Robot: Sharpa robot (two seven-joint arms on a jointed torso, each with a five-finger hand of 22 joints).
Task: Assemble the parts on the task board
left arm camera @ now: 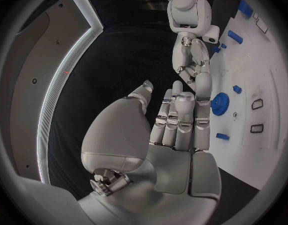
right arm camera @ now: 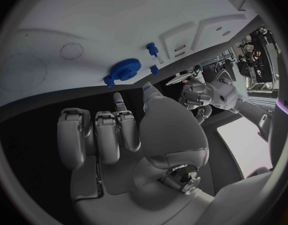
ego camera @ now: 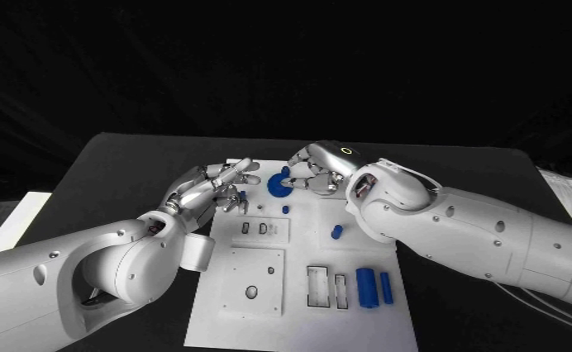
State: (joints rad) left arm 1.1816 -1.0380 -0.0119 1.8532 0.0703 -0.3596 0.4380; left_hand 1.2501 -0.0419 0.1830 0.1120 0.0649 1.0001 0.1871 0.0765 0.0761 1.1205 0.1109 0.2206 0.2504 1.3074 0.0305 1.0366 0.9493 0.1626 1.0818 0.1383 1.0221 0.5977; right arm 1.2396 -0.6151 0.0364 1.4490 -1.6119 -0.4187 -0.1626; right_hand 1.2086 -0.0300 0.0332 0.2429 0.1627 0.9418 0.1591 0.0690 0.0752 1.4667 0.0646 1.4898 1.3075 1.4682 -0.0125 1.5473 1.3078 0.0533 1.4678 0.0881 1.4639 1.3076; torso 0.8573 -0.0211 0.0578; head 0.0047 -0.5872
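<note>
The white task board (ego camera: pixel 269 286) lies in the middle of the black table. A blue gear (ego camera: pixel 278 185) sits at its far end, also seen as the gear (left arm camera: pixel 220 104) and the gear (right arm camera: pixel 124 70). My left hand (ego camera: pixel 215 188) hovers at the board's far left edge with fingers (left arm camera: pixel 178 117) stretched out, holding nothing. My right hand (ego camera: pixel 316 168) hangs just right of the gear, fingers (right arm camera: pixel 113 130) bent downward with nothing between them. A small blue piece (ego camera: pixel 337 231) lies mid-board. Two blue cylinders (ego camera: pixel 373 287) lie at the near right.
Recessed slots (ego camera: pixel 321 286) and a raised plate with a hole (ego camera: pixel 253 282) take up the board's near half. Small blue pegs (right arm camera: pixel 152 49) stand close to the gear. A white sheet (ego camera: pixel 21 213) lies at the table's left edge.
</note>
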